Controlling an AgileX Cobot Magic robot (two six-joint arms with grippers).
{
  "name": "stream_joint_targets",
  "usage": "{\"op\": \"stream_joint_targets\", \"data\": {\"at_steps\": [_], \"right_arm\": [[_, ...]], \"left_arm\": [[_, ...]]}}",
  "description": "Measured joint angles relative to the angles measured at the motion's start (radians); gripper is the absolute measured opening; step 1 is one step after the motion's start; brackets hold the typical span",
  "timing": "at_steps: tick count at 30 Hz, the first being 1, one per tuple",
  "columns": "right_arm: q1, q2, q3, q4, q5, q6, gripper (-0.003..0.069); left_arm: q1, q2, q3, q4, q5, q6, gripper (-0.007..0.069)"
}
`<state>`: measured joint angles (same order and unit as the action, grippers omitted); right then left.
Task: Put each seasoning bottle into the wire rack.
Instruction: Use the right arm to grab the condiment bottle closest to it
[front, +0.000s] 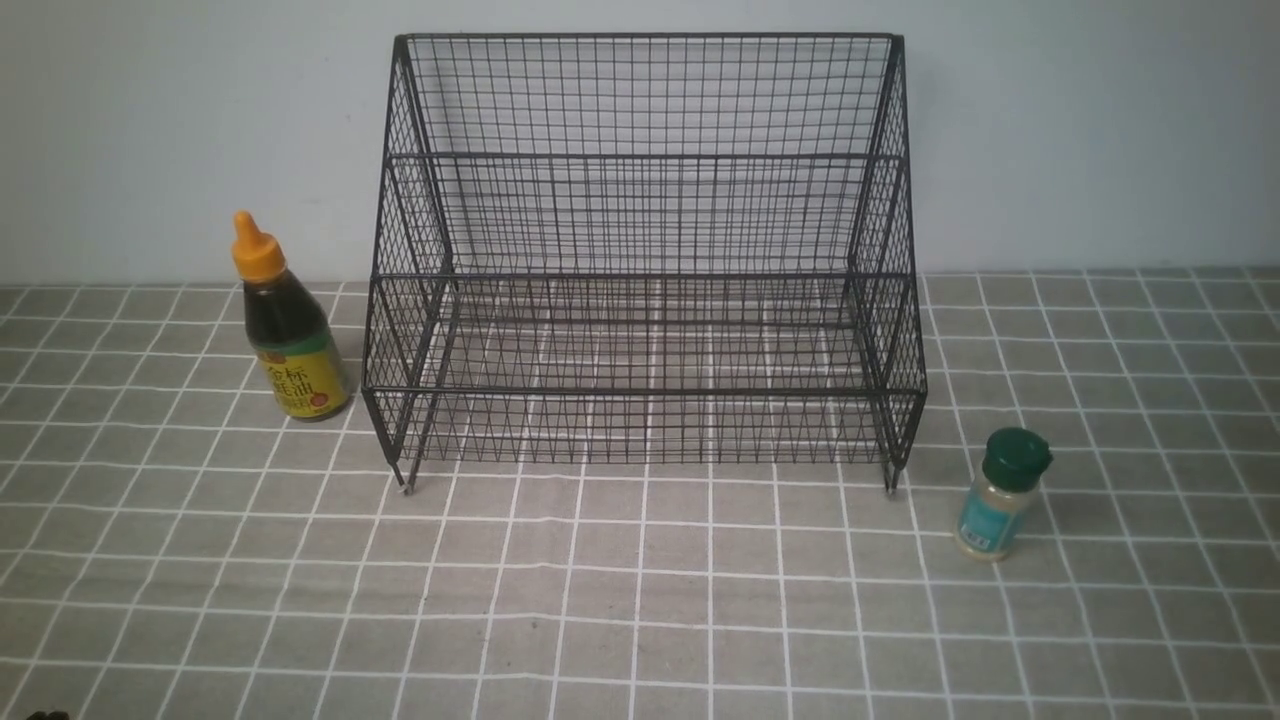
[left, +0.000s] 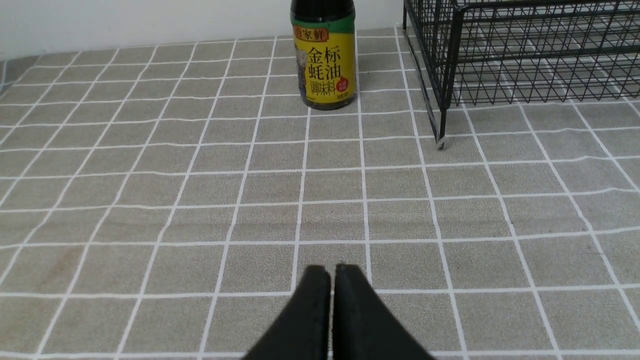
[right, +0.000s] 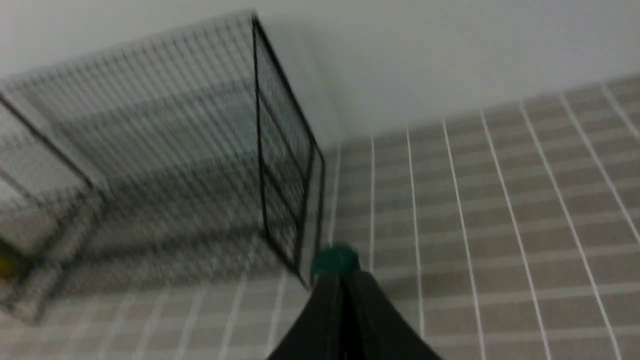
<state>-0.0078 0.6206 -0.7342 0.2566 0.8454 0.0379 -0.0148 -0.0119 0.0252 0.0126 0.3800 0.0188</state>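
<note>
The left gripper (left: 331, 274) and right gripper (right: 344, 282) are pressed together, empty, the dark-sauce bottle (left: 325, 65) standing well ahead of the former, the shaker (right: 336, 260) just beyond the latter's tips, so the wire rack (front: 640, 390) holds neither yet.

A: Where's the wire rack (front: 640, 390)?
B: Centre of the table (front: 640, 610), back toward the wall (front: 150, 130).
A: And the bottles?
B: Both upright on the table, outside it. The taller bottle (front: 292, 345) just left of the rack; the small shaker (front: 1000, 497) by its front right foot, nearer the camera.
</note>
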Motion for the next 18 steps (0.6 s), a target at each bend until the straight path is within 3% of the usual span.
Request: {"op": "stream_joint_targets", "data": {"at_steps": [4,8,15,18], "right_arm": [[0.004,0.306,-0.192,-0.009,0.252,-0.107,-0.0010],[0.069,0.568,-0.361,-0.041,0.342,-0.159,-0.0009],[0.241,0.807,-0.500,-0.142,0.359,-0.074,0.0024],[0.266,0.912,-0.559,-0.170,0.383,-0.038,0.0108]], "left_arm": [[0.000,0.000,0.000,0.000,0.000,0.000,-0.0007],[0.000,0.000,0.000,0.000,0.000,0.000,-0.0007],[0.000,0.000,0.000,0.000,0.000,0.000,-0.0007],[0.000,0.000,0.000,0.000,0.000,0.000,-0.0007]]}}
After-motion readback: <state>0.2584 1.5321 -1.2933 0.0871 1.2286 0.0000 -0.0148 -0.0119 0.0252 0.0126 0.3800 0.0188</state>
